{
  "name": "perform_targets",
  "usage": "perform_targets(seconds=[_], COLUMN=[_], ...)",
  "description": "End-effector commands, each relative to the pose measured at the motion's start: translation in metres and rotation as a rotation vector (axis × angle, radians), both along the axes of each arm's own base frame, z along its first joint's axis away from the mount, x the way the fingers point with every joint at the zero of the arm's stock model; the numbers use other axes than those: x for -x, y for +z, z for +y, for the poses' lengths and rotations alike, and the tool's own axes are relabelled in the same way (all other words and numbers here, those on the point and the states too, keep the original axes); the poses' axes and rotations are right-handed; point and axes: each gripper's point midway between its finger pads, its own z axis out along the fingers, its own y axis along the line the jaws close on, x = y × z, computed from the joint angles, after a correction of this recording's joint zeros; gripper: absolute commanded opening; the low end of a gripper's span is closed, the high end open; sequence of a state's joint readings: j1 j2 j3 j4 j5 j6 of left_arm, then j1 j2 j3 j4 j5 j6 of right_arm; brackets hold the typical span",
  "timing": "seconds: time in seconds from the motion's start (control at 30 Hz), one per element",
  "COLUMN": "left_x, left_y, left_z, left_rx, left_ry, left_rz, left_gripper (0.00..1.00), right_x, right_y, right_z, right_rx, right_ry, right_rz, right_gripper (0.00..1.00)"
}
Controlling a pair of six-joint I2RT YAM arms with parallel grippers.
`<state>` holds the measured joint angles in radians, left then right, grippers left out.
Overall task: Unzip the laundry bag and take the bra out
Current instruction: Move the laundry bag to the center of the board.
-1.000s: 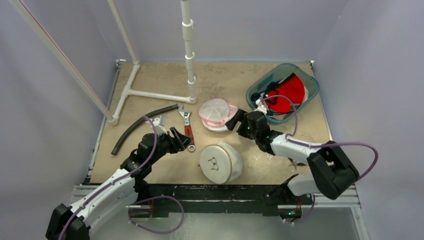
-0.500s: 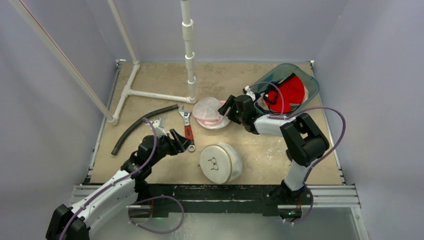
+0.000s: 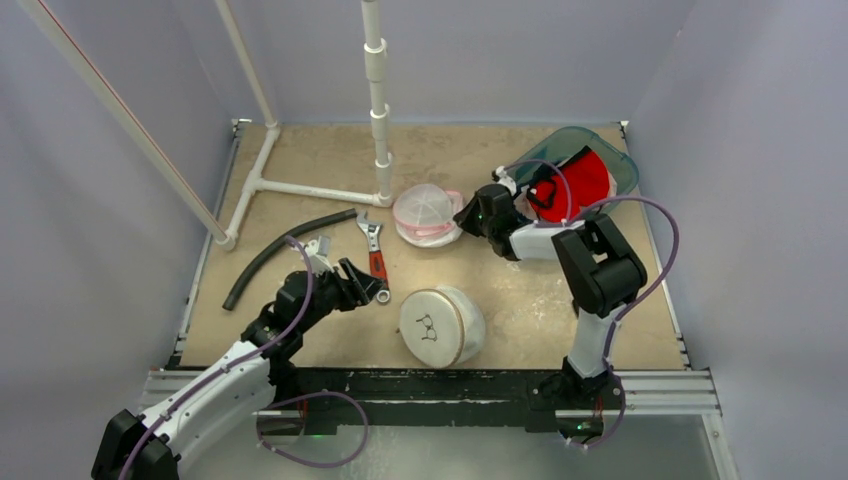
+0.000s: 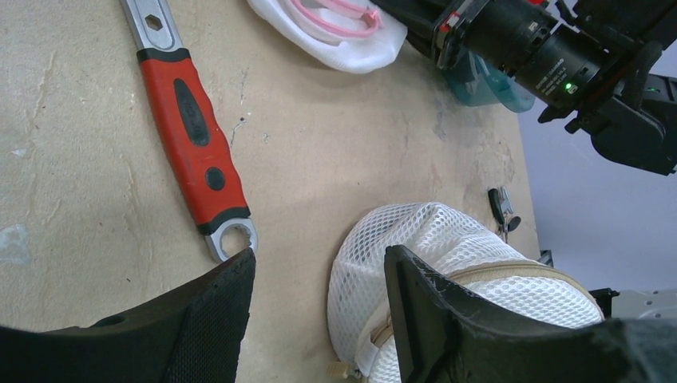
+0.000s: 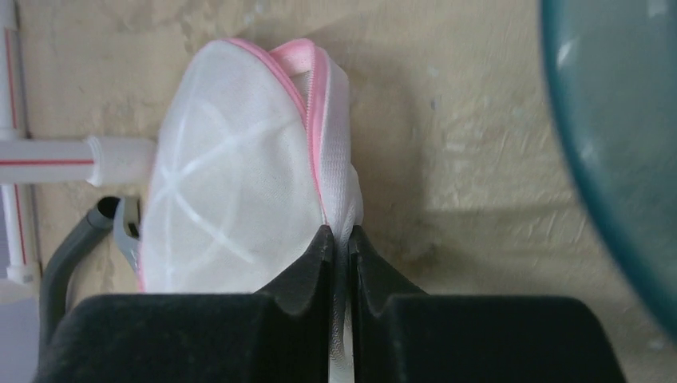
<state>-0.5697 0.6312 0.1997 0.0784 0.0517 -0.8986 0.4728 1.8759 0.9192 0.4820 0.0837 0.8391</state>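
- A white pipe frame [image 3: 300, 190] sits in the upper left of the top view on the tan table [image 3: 450, 160], with one upright post rising near the centre.
- Below the frame, a black hose [image 3: 283, 250] lies on a slant at left of centre.
- The left gripper [image 3: 368, 283] is at lower left of centre. Its jaws stand apart and hold nothing. In the left wrist view its fingers [image 4: 207, 319] frame table and the edge of a white mesh bag at the bottom of the frame.
- A red-handled wrench [image 3: 376, 262] lies just above that gripper's tips, apart from them.
- A white mesh laundry bag [image 3: 442, 325] with a beige zip band rests low in the centre. A small bra drawing shows on its round face.
- Just above the centre lies the pink-trimmed laundry bag [image 3: 425, 215]. What either bag contains cannot be made out.
- The right gripper [image 3: 463, 215] is clamped on the right edge of the pink-trimmed bag. In the right wrist view the fingers [image 5: 307, 263] pinch white fabric beside the pink zip seam.
- A teal bin [image 3: 600, 142] sits tilted at upper right, with a red garment [image 3: 580, 180] inside.
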Motion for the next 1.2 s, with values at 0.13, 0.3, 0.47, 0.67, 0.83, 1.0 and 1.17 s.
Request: perform_targets(seconds=[0.13,0.3,0.47,0.67,0.83,1.0,1.17], left_x=[-0.004,-0.005,-0.004,-0.002,-0.004,-0.005,-0.007], left_y=[-0.002,-0.003,-0.003,0.000,0.009,0.023,0.034], left_z=[0.004,0.004,0.006,0.006,0.007,0.013,0.015], left_rx=[-0.012,-0.018,-0.026,-0.008,-0.014,-0.030,-0.049], left_ry=[0.027,0.032,0.036,0.039,0.044,0.060,0.062], left_rz=[0.001,0.009,0.018,0.011,-0.005,-0.033,-0.054], left_gripper=[0.59,0.59,0.59,0.59,0.59,0.60,0.61], right_x=[-0.061,-0.087,-0.093,-0.086,-0.071,-0.040,0.027], right_y=[0.058,0.056,0.039,0.070,0.124,0.195,0.247], right_z=[-0.004,-0.011,-0.017,-0.031,-0.032,-0.015,0.005], right_rx=[-0.011,0.020,0.073,0.121,0.123,0.084,0.010], right_ry=[-0.017,-0.048,-0.036,-0.058,-0.022,0.067,0.258], right_rz=[-0.238,-0.259,-0.200,-0.271,-0.361,-0.466,-0.543], right_gripper=[0.07,0.07,0.30,0.62,0.70,0.75,0.75])
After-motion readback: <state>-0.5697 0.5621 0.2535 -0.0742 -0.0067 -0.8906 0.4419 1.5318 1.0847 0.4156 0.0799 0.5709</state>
